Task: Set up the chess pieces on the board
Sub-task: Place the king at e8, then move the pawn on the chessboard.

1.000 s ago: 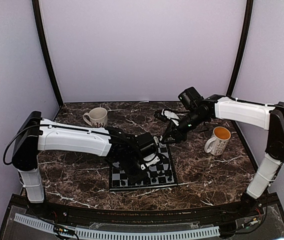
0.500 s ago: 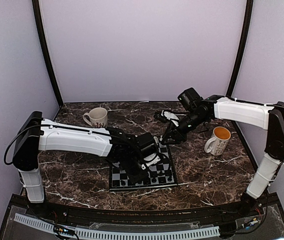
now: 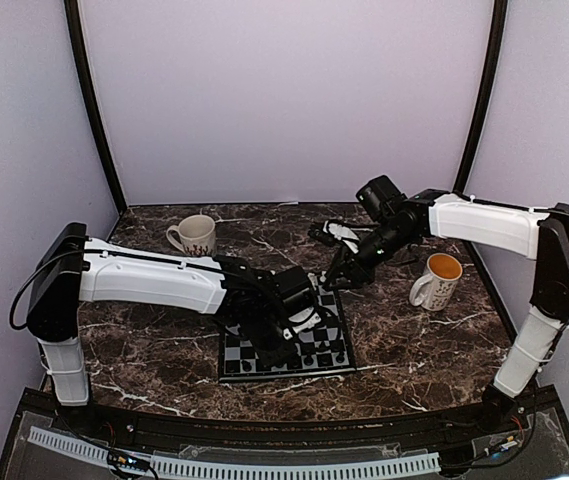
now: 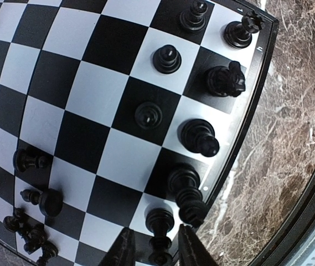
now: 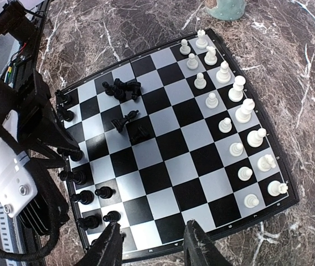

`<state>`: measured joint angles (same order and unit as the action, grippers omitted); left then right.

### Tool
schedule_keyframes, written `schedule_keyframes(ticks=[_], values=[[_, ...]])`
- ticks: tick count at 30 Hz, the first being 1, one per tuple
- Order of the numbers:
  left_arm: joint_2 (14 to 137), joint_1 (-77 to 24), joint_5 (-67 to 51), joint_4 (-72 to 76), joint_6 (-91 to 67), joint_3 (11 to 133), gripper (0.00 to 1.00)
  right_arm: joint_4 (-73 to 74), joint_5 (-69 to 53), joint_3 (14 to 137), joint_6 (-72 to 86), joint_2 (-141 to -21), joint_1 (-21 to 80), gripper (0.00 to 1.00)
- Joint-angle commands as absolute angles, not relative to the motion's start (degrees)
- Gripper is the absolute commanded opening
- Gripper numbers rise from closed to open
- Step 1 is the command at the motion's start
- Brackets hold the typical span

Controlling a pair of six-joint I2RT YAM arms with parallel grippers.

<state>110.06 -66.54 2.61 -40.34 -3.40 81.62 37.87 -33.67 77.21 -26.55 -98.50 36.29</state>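
The board lies at the table's middle. My left gripper hangs low over its near rows. In the left wrist view it is open astride a black piece standing on a light edge square, with small gaps on both sides. Another tall black piece stands close beside the right finger. My right gripper is open and empty above the board. White pieces stand in two rows. Several loose black pieces lie heaped.
A cream mug stands at the back left. A white mug with an orange inside stands right of the board, under the right arm. Black pieces line the board's edge by the left arm.
The left gripper has shifted very slightly over the near rows. The right arm holds almost still.
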Motion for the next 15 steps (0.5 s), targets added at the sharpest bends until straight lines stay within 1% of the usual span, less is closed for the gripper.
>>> schedule_keyframes(ticks=[1, 4, 7, 9, 10, 11, 12, 13, 15], values=[[108.83, -66.80, 3.50, -41.31, -3.64, 82.27, 0.31, 40.55, -34.61, 81.11, -27.07, -97.78, 35.86, 0.38], [106.11, -66.80, 3.25, -41.31, -3.99, 82.48, 0.33, 42.49, -32.39, 84.13, -27.17, -96.11, 35.88, 0.39], [101.24, -66.72, 5.43, -40.08, -4.11, 81.56, 0.35, 43.31, -24.30, 87.29, -26.81, -93.80, 35.78, 0.39], [97.83, -65.88, 7.30, -38.32, -4.59, 79.91, 0.37, 40.78, -16.52, 88.33, -24.59, -91.88, 35.47, 0.41], [96.18, -64.97, 7.02, -37.03, -5.18, 78.91, 0.38, 38.75, -11.31, 88.79, -21.67, -90.08, 35.15, 0.46], [94.44, -64.02, 6.30, -35.46, -5.76, 77.66, 0.39, 36.14, -7.69, 88.93, -18.36, -88.40, 34.53, 0.63], [92.69, -63.04, 5.56, -32.79, -6.25, 75.70, 0.39, 34.30, -7.08, 88.80, -15.75, -87.06, 33.73, 0.87], [90.76, -62.04, 5.03, -29.86, -6.89, 73.46, 0.39, 33.08, -8.13, 88.66, -13.93, -85.93, 33.05, 0.99], [86.98, -59.74, 3.72, -23.44, -8.84, 68.42, 0.41, 32.03, -11.01, 88.03, -13.14, -84.71, 32.69, 1.00]])
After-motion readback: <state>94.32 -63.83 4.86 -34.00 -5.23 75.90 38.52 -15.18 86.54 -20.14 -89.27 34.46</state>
